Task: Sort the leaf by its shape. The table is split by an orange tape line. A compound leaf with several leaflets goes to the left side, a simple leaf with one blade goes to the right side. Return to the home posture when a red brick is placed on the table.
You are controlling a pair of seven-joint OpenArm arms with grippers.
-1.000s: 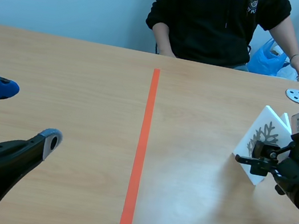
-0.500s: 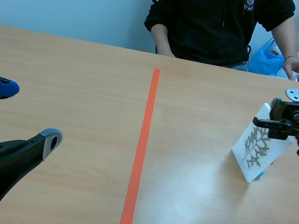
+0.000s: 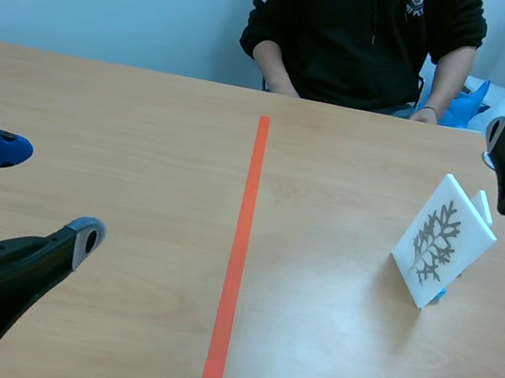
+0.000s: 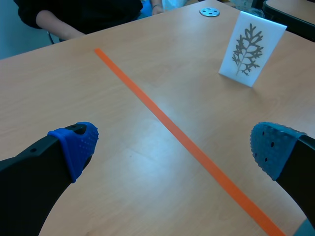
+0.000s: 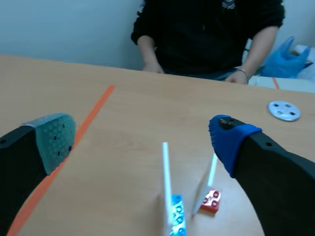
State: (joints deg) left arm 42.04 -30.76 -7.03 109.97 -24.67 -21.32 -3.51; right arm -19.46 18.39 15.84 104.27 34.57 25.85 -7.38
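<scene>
Nearest, the left tool (image 4: 172,145) hangs released, its thick black fingers wide apart and tipped with soft blue dotted pads (image 4: 78,142), over the pale wood-grain surface (image 3: 145,131). A flat orange tape line (image 3: 240,246) runs away across it. Well right of the line stands a stiff white card (image 3: 439,243), leaning, printed with a grey, many-lobed branching leaf. Above it the right tool (image 5: 142,137) is equally released. From there the card shows only two thin edges, footed by a small studded blue block (image 5: 176,216) and a red block (image 5: 211,200). Beyond lies a round grey holed disc (image 5: 284,110). The person (image 3: 358,32) in black is cut off at the shoulders.
</scene>
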